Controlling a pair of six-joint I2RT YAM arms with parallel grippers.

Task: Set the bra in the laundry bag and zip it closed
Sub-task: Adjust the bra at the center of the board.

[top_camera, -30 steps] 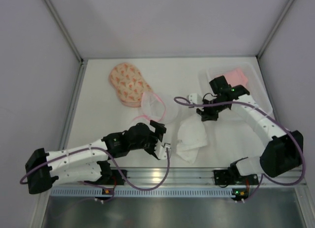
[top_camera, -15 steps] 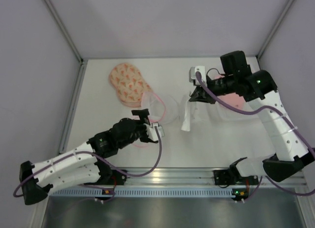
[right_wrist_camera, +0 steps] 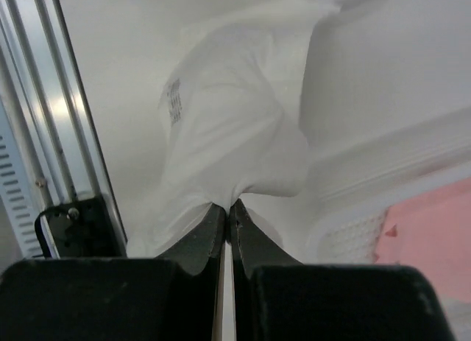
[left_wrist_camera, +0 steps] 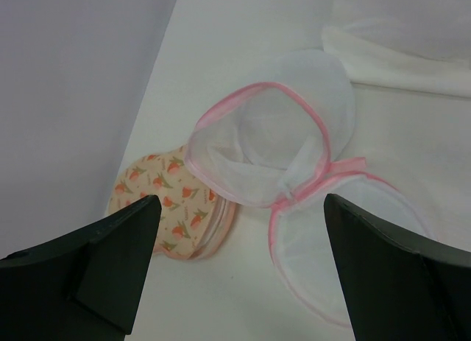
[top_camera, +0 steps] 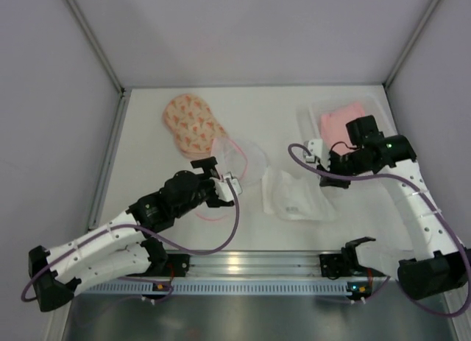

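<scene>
Right hand (right_wrist_camera: 229,208) is pinched shut on a fold of crumpled white cloth (right_wrist_camera: 235,127), the rest of which lies on the white tabletop (top_camera: 147,157). Beyond it, the small salmon-pink cloth lies in the clear plastic tray (top_camera: 305,118) at the far right. Left hand (left_wrist_camera: 239,202) hangs with its fingers spread wide over the round white mesh pouch with pink rim (left_wrist_camera: 257,142). The peach, red-printed, peanut-shaped bra lies just beside that pouch, toward the far left.
</scene>
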